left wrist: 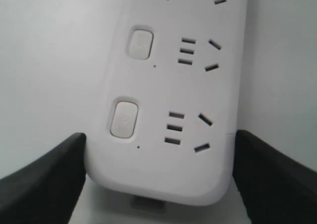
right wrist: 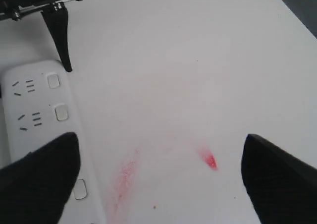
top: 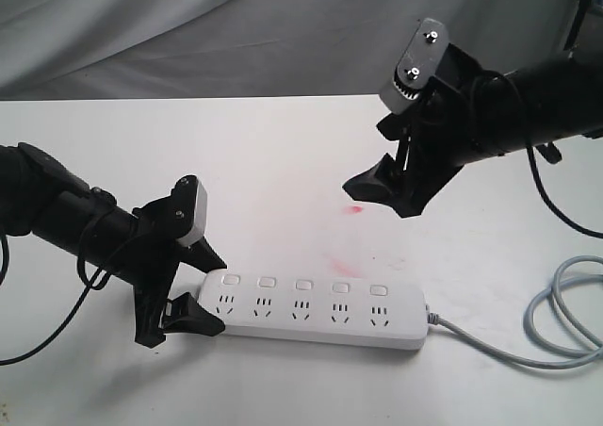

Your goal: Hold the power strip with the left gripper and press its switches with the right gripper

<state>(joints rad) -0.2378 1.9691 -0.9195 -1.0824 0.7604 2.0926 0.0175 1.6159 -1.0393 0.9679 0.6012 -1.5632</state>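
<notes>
The long white power strip [top: 311,315] lies flat near the table's front edge. Its five switches [top: 303,285] run along its far side, each above a socket group. My left gripper [top: 202,292] has its black jaws on the two long sides of the strip's left end, shut on it. In the left wrist view the left gripper [left wrist: 159,139] has both fingers against the strip [left wrist: 168,169], just short of the end switch [left wrist: 124,119]. My right gripper [top: 377,203] hangs open in the air behind the strip, nothing between its fingers. It [right wrist: 161,184] looks down on bare table beside the strip [right wrist: 29,130].
A grey cord [top: 556,313] leaves the strip's right end and loops at the right table edge. Red smears [top: 354,209] mark the white tabletop [top: 236,162] under the right gripper. A grey cloth backdrop [top: 188,30] hangs behind the table.
</notes>
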